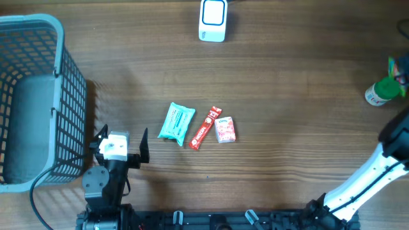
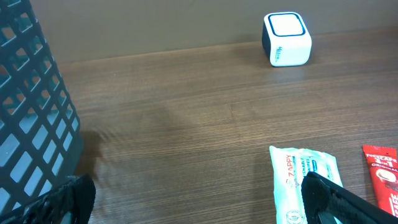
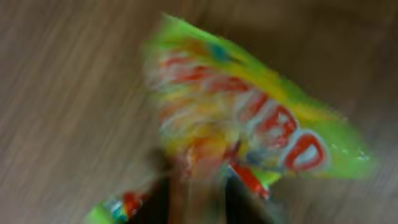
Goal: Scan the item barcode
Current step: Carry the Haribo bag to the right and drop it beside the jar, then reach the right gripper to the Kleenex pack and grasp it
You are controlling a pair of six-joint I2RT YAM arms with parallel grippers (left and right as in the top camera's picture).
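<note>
Right tool [image 3: 200, 198]: wrist view is heavily motion-blurred, only dark finger shapes at the bottom edge, so can't tell if it's open, closed or gripping. Directly in front of it, filling that view: green-yellow packet [image 3: 249, 124] with red lettering, over the wood worktop [image 3: 56, 112]. Overhead puts the packet [image 1: 381, 91] at the far-right edge of the worktop, with the right arm [image 1: 358, 185] running from the near edge up toward it; the tool itself sits at the frame edge there and isn't readable. Left tool [image 1: 123, 144]: wide open, holding nothing, parked near-left just beside the basket [image 1: 61, 38]; both its fingertips [image 2: 329, 199] show in the left wrist view with bare wood between them. Blue-grey mesh basket is at the left edge, empty. Right of the left tool, mid-worktop, a row of three, close together: teal wipes pack [image 1: 176, 122], red stick sachet [image 1: 205, 128], small pink-red box [image 1: 224, 130]. White barcode scanner [image 1: 213, 19] at far centre, well apart from the row and from the packet.
</note>
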